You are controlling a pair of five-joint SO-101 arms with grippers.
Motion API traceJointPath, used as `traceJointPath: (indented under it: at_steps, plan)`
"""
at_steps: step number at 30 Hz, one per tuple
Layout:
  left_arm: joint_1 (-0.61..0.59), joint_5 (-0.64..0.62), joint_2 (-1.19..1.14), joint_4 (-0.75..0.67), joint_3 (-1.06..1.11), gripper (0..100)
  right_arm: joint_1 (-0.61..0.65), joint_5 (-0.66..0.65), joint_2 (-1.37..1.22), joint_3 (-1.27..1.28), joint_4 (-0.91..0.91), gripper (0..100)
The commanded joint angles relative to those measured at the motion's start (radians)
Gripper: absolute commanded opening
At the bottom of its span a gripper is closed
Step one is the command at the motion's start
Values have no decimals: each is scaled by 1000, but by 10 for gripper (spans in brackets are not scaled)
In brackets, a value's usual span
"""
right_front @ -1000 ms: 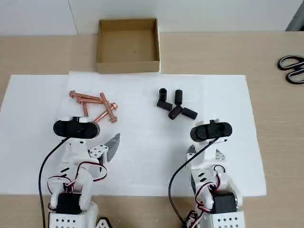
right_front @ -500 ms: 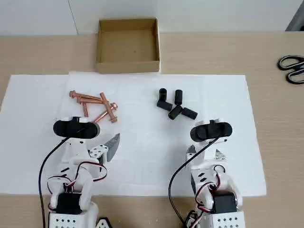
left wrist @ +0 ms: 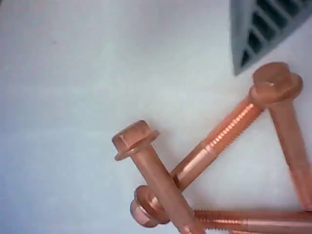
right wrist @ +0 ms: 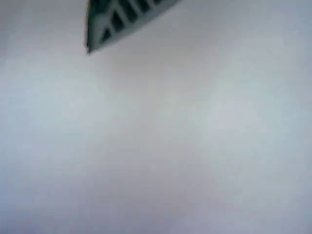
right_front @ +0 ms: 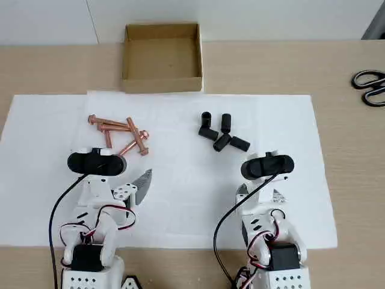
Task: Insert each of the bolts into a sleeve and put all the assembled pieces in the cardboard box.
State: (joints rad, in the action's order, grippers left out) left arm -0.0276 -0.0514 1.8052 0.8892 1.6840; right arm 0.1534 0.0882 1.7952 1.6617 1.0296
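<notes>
Bolts (right_front: 117, 133), copper-coloured with flanged heads, lie in a loose heap off the near left corner of the cardboard box (right_front: 162, 84), some crossing over one another; none sits in a sleeve; the left wrist view shows several of them close up, one shank lying across another. Five black sleeves (right_front: 221, 133) lie in a small cluster off the box's near right corner, well apart from the bolts, some standing on end and some on their sides. The box itself is open at the top with nothing inside; the white sheet (right_front: 180, 198) begins just beside its near wall and carries both groups. The left gripper (right_front: 143, 182) sits over the sheet on the side of the bolts away from the box; I cannot tell whether it is open or closed. The right gripper (right wrist: 117, 22) sits over bare sheet on the side of the sleeves away from the box; its state cannot be told either. Scissors (right_front: 370, 87) lie on the wooden table (right_front: 60, 66) far to the right of the box.
</notes>
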Motion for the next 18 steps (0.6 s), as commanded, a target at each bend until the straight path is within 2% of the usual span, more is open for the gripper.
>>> traceJointPath:
  at_steps: [1,18]
  plan:
    - [2,-2,11,0,-2,314,-2,-3,12,-6,-19,178]
    - [20,-2,11,17,-5,314,-12,-9,10,-11,-12,178]
